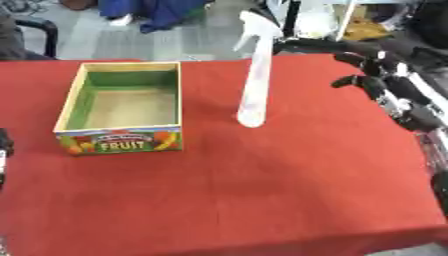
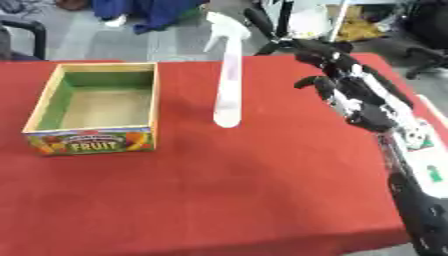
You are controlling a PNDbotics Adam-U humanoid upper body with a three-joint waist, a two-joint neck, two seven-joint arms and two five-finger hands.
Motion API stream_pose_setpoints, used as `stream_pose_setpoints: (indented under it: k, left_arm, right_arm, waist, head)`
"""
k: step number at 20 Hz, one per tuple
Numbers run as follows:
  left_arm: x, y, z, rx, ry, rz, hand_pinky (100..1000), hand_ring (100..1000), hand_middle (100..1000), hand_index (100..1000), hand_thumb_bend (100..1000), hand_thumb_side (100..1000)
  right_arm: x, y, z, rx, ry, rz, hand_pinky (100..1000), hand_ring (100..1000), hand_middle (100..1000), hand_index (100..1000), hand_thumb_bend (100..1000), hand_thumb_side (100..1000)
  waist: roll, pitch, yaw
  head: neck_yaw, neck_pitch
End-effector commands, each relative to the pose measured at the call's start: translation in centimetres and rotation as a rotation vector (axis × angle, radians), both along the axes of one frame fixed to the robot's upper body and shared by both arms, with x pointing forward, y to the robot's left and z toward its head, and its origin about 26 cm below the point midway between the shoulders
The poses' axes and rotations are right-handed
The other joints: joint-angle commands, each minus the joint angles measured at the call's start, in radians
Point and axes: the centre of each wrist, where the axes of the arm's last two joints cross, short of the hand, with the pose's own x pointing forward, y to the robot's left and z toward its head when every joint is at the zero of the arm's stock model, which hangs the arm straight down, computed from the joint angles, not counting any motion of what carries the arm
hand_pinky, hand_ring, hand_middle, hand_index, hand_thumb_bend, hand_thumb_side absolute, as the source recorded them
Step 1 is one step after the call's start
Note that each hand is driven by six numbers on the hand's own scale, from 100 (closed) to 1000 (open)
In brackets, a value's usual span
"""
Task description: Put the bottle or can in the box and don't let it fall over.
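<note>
Bottle (image 1: 254, 82): tall, slim, white, translucent-looking spray bottle with a trigger head at the top. It stands upright on the tabletop (image 1: 262, 190), outside the box and just to its right, apart from it.

Box (image 1: 122, 107): open-topped rectangular carton, green inner walls, tan floor, printed fruit pictures and the word FRUIT on the near face. Nothing shows inside it.

Tabletop surface: red cloth, matte and slightly fuzzy, lying flat.

Right hand (image 2: 346, 92): black with silver joints, positioned to the right of the bottle, near but not touching it. The fingers (image 2: 306, 81) are spread apart and partly curled toward the bottle, holding nothing.

View differences: the right eye view shows the right forearm running down the right edge past a white panel with green marks; the left eye view cuts most of this off. The left eye view alone shows a dark part at the left edge, too little to identify.
</note>
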Motion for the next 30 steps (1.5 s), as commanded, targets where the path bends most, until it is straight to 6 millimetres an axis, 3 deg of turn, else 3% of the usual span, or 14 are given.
stream_pose_setpoints:
  k: [1, 5, 11, 20, 30]
  left_arm:
    - [0.2, -0.2, 0.9, 0.004, -0.033, -0.019, 718, 657, 525, 776, 503, 584]
    - [0.5, -0.6, 1.2, 0.006, -0.037, -0.041, 718, 657, 524, 777, 504, 585]
    - [0.9, -1.2, 1.9, 0.022, -0.054, -0.09, 718, 656, 525, 777, 504, 585]
    - [1.5, -1.7, 3.2, 0.042, -0.088, -0.14, 718, 656, 524, 777, 508, 584]
    - [2.0, -2.1, 4.3, 0.06, -0.118, -0.175, 717, 655, 524, 777, 514, 582]
  right_arm:
    - [1.1, -1.9, 3.2, -0.077, -0.069, -0.025, 770, 1000, 1000, 959, 100, 453]
    - [3.4, -3.3, 5.7, -0.126, -0.121, -0.063, 794, 1000, 1000, 965, 100, 436]
    - [6.0, -5.2, 7.2, -0.235, -0.151, -0.158, 820, 1000, 1000, 971, 100, 342]
    - [8.1, -6.2, 5.8, -0.282, -0.139, -0.271, 842, 1000, 1000, 974, 100, 345]
    - [8.4, -6.2, 6.9, -0.282, -0.173, -0.295, 848, 1000, 1000, 973, 100, 347]
  waist:
    - [0.003, 0.003, 0.009]
    - [0.004, 0.016, 0.026]
    - [0.001, 0.028, 0.073]
    - [-0.012, 0.041, 0.148]
    - [-0.028, 0.053, 0.199]
  head:
    - [-0.025, -0.028]
    - [-0.06, -0.059]
    - [-0.121, -0.089]
    - [-0.21, -0.111]
    - [-0.256, -0.136]
